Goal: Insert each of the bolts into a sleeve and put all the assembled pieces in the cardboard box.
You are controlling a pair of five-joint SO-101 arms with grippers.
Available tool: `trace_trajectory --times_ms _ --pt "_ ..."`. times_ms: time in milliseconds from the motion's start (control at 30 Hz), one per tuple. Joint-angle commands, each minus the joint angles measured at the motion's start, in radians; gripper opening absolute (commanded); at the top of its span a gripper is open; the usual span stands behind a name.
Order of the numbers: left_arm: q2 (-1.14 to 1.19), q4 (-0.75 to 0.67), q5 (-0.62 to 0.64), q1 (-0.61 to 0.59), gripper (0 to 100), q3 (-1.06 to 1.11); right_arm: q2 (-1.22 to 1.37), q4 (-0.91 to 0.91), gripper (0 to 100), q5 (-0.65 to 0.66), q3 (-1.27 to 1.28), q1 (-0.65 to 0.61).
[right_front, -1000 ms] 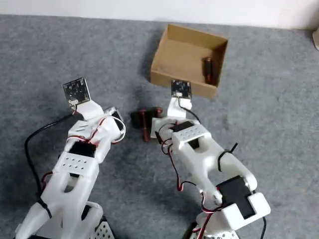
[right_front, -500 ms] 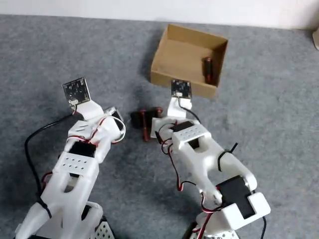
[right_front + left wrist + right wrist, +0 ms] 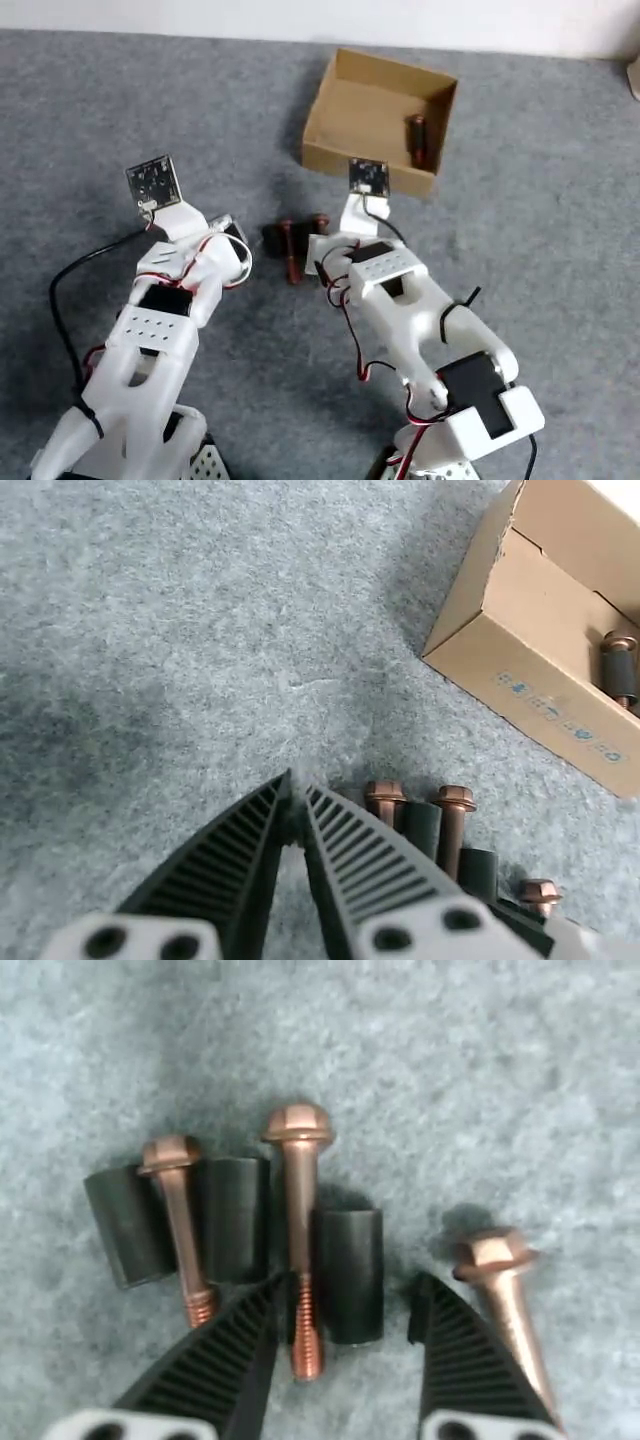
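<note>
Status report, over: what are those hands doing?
Right hand open, astride a sleeve. Left hand shut, empty. Three bolts loose among sleeves; one piece in cardboard box. Bolt crowding that sleeve.

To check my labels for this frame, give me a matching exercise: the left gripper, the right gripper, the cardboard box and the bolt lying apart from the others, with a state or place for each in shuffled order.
Things
1. left gripper
2. right gripper
3. cardboard box
4. lone bolt

States or places
A. open, over a black sleeve
B. bare on the carpet, outside the open fingers
C. shut, holding nothing
D. holds one assembled piece

Pairs: 1-C, 2-A, 3-D, 4-B
</note>
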Motion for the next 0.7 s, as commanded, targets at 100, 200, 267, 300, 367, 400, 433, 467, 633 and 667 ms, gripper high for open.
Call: trace_trajectory --times_ms 100,200,267,300,367,400,433,467,633,667 --pt "-0.004 0.002 0.006 0.001 1 -0.05 -0.001 -0.016 17.3 -0.006 -0.031 0.047" --pt "-0.004 0.002 0.006 0.001 1 -0.05 -0.005 -0.016 17.3 -0.011 -0.031 0.067" --pt "-0.004 0.002 0.006 0.001 1 -0.05 -0.005 -0.015 17.3 -0.011 -0.033 0.068" --pt "-0.004 0.002 0.006 0.001 1 -0.05 -0.005 -0.015 17.3 -0.011 -0.031 0.067" --pt "-0.004 0.002 0.006 0.001 1 -0.05 -0.005 -0.015 17.3 -0.011 -0.031 0.067" --pt "-0.004 0.002 0.006 0.001 1 -0.05 -0.005 -0.015 17.3 -0.011 -0.031 0.068" --pt "-0.004 0.002 0.006 0.001 1 -0.05 -0.005 -0.015 17.3 -0.011 -0.031 0.068" --pt "-0.004 0.002 0.006 0.001 1 -0.05 -0.005 -0.015 17.3 -0.011 -0.031 0.068" --pt "-0.004 0.002 0.006 0.001 1 -0.05 -0.005 0.021 17.3 -0.011 -0.038 0.076" --pt "-0.004 0.002 0.006 0.001 1 -0.05 -0.005 0.042 17.3 -0.012 -0.038 0.084"
